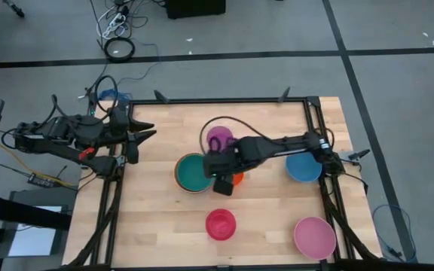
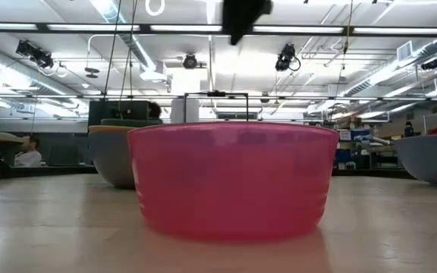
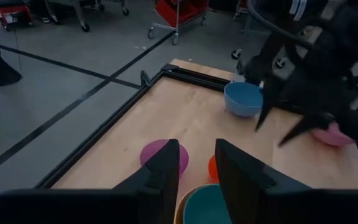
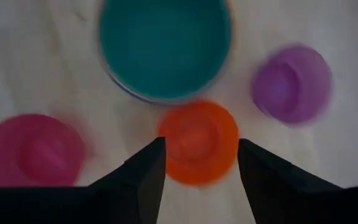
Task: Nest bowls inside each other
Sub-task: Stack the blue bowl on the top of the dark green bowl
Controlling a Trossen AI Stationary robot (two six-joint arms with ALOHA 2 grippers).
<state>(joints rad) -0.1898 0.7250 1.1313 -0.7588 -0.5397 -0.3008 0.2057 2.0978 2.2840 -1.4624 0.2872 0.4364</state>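
One nesting is seen done: the teal bowl (image 1: pixel 194 172) sits inside a yellow-orange one. Purple (image 1: pixel 219 138), orange (image 4: pixel 199 143), red (image 1: pixel 221 223), blue (image 1: pixel 304 167) and pink (image 1: pixel 314 237) bowls stand singly on the counter (image 1: pixel 157 218). The right gripper (image 4: pixel 201 165) hangs above the orange bowl, fingers wide, empty; the left gripper (image 1: pixel 145 139) waits parted at the counter's edge.

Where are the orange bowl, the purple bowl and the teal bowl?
orange bowl (image 4: pixel 199 142): right wrist view, its inside bottom.
purple bowl (image 4: pixel 291 84): right wrist view, its inside.
teal bowl (image 4: pixel 164 43): right wrist view, its inside.
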